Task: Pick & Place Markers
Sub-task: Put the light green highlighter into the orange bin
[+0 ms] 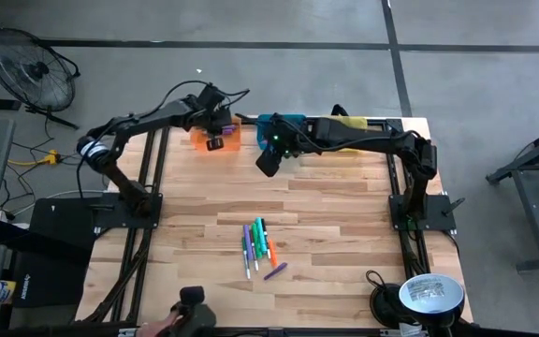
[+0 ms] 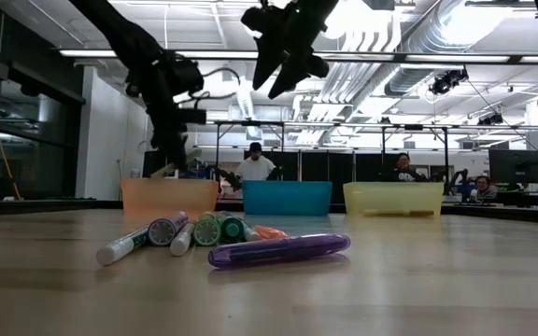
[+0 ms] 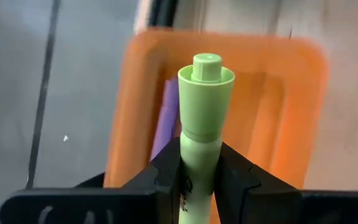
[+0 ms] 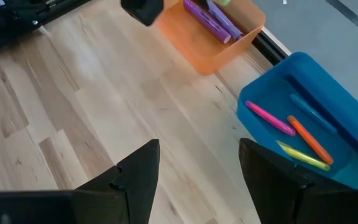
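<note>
A loose heap of markers lies on the wooden table near its front middle; a purple one is nearest in the low view. At the far edge stand an orange bin, a blue bin and a yellow bin. My left gripper hangs over the orange bin, shut on a green marker; purple markers lie in that bin. My right gripper stands open, high over the table before the blue bin, nothing between its fingers. My left gripper pinches the green marker's barrel between its two fingers. The marker lies along the fingers and sticks out ahead of them, its broad end with a small knob leading. The fingers slant down over the orange bin, and the marker is lifted clear.
The blue bin holds pink, orange, yellow and blue markers. A round lamp-like thing sits at the near right corner and a floor fan stands off the table's far left. People sit beyond the table.
</note>
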You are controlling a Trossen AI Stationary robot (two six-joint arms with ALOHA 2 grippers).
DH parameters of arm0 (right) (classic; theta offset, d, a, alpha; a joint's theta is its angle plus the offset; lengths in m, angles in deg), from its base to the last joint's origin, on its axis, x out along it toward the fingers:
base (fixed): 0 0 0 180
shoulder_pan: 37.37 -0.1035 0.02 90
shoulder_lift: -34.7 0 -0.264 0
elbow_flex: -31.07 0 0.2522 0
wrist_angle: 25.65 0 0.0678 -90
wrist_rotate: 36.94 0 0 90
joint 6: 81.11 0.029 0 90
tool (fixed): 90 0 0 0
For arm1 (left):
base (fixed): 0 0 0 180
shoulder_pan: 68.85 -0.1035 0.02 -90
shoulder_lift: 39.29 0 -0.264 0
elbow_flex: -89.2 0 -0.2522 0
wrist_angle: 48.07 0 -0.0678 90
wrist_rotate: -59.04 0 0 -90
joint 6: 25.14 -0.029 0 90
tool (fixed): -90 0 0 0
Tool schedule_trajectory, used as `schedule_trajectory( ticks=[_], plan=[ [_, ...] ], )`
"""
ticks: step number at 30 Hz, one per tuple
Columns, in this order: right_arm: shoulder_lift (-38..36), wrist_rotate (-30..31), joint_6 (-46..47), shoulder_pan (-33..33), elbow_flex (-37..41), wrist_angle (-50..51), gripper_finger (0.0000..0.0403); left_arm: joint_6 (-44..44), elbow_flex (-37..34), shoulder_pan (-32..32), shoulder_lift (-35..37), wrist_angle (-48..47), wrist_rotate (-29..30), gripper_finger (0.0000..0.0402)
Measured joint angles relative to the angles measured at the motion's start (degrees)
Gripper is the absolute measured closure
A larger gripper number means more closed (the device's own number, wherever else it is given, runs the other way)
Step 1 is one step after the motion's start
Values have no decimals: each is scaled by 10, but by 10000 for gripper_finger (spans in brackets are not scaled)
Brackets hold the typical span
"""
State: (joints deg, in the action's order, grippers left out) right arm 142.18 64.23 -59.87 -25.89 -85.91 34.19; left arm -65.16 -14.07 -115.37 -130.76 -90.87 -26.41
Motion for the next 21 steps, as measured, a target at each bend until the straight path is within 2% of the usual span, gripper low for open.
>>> schedule_trajectory(
  ticks=[6,12,21],
  plan=[
    [0,16,19,-15,0,0,194,-27,26,0,-51,-25,15,345],
    [0,24,40,-28,0,0,194,-33,50,0,-95,-41,16,322],
    [0,24,60,-55,0,0,194,-27,55,0,-105,-41,34,324]
  ],
)
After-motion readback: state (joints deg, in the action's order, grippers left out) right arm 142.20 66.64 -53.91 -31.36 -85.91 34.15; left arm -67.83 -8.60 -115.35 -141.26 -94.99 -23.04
